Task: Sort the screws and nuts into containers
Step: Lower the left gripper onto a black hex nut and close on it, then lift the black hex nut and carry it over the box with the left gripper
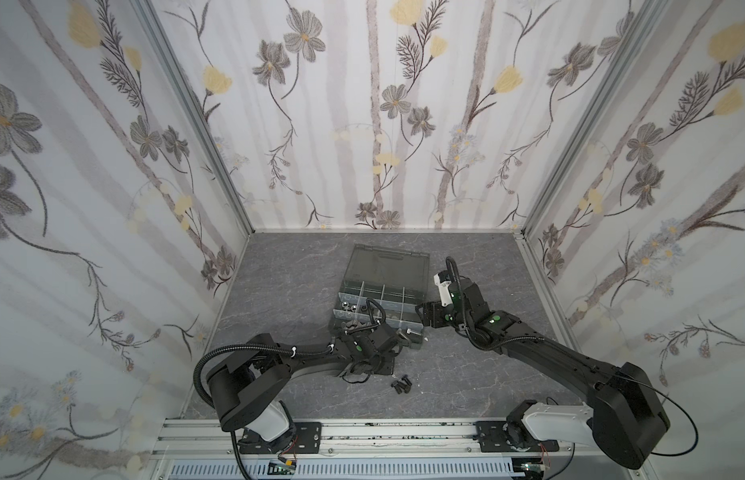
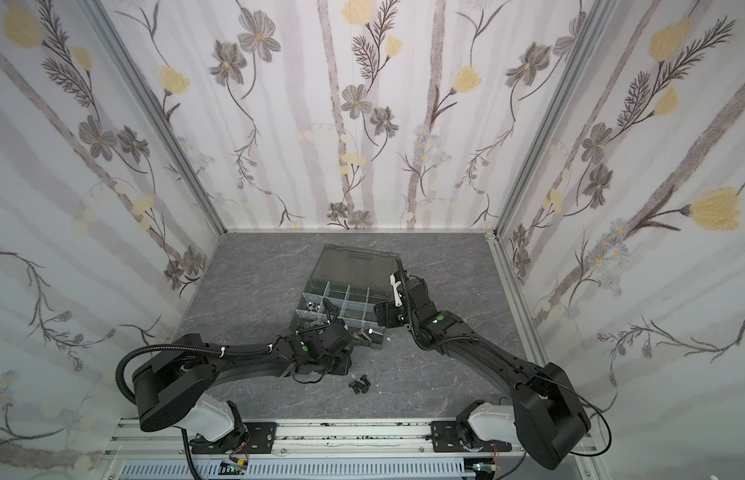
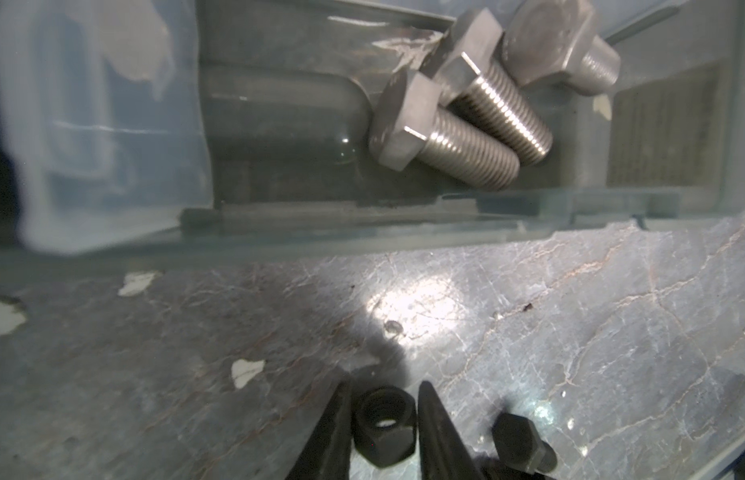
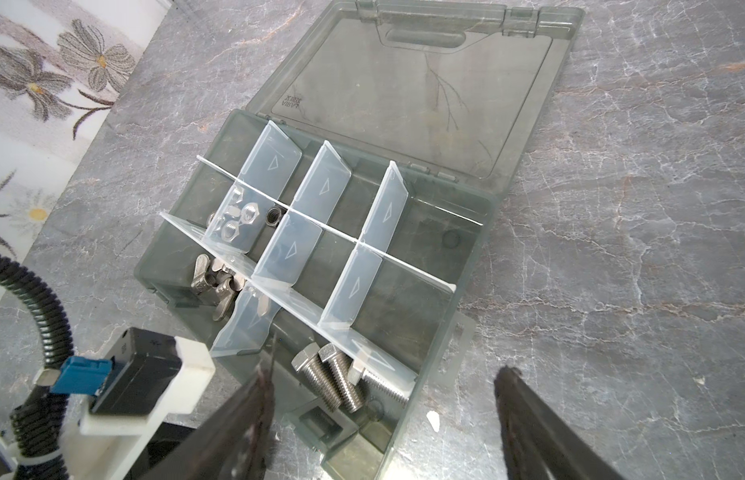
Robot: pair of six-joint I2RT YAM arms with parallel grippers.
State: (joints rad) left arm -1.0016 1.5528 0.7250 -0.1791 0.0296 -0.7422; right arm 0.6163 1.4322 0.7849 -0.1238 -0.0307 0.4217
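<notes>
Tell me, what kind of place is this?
Likely a robot test booth: flowered wallpaper panels in aluminium framing enclose a marble-look tabletop, with a left arm and right arm mounted on a rail.

Organiser box (image 2: 341, 296) open mid-table, lid (image 2: 354, 266) hinged back; black screws (image 2: 361, 384) loose on table (image 2: 425, 374) beside left arm (image 2: 246, 353).

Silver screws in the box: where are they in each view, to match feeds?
Top view: silver screws in the organiser box's near right corner cell.
Top view: silver screws in the same cell.
Left wrist: silver screws beyond the front wall, past the black nut.
Right wrist: silver screws in the corner cell nearest the fingers.
Shared landmark: that box's front wall.
</notes>
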